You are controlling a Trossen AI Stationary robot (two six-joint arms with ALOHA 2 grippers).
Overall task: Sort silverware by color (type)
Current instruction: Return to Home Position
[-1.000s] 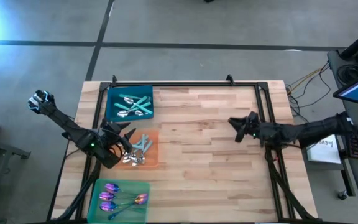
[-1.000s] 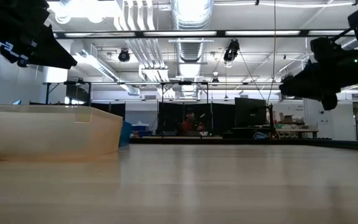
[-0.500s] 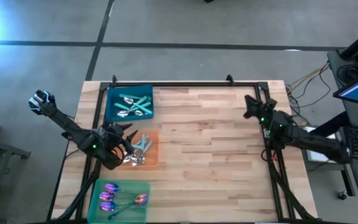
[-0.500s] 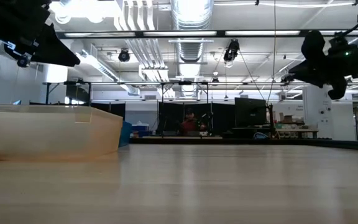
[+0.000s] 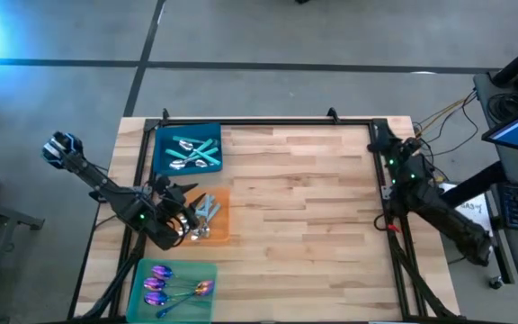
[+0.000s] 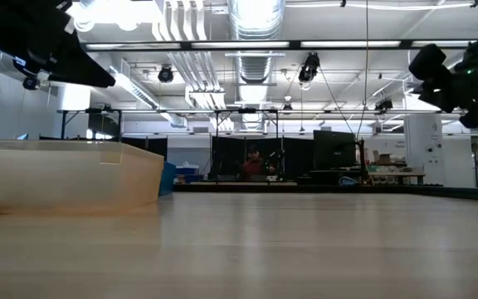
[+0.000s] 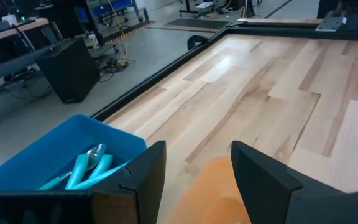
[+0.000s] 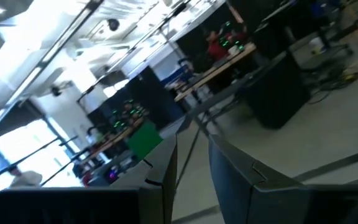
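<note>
Silverware (image 5: 171,286): found sorted into three bins along the left side of the wooden table (image 5: 304,207); none is seen loose on the boards.

- Nearest, green bin (image 5: 192,269): iridescent purple-pink spoons (image 5: 158,273) lying inside, handles toward the table's middle.
- Next, orange bin (image 5: 222,200): pale-blue-handled spoons (image 5: 207,211) heaped together, silver heads at the near end.
- Left gripper (image 5: 185,205): held over the orange bin's left edge, above the spoons. In the left wrist view its fingers (image 7: 148,163) are spread apart and nothing is gripped between them.
- Farther, blue bin (image 5: 163,135): teal-handled spoons (image 5: 192,151) crossed over one another.
- Right gripper (image 5: 377,137): raised at the table's far right corner, over the black frame rail, well apart from all bins. In the right wrist view its fingers (image 8: 241,180) are parted with a narrow gap and nothing is held.
- Far back in the room, a person (image 6: 253,164) is seen in the low view.
</note>
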